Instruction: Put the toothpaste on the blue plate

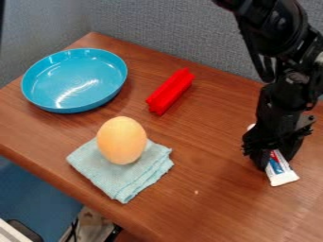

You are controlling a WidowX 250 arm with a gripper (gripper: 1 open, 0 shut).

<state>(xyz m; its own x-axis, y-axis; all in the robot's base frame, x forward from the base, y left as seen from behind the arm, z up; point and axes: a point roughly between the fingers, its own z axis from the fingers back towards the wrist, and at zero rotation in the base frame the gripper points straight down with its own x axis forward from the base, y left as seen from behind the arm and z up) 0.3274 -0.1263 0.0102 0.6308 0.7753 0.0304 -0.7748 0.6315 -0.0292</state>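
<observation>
The toothpaste (284, 172), a small white tube with red and blue print, lies flat on the wooden table at the right. My black gripper (270, 156) points straight down onto its middle. The fingers stand closed against the tube and hide that part. Only the tube's lower end shows below the fingers. The blue plate (70, 85), round and glossy, sits at the far left of the table with nothing in it.
A red rectangular block (171, 90) lies between the plate and the gripper. An orange-brown egg (121, 140) rests on a pale blue-green cloth (120, 172) near the front edge. The table edge (190, 222) runs diagonally below the cloth.
</observation>
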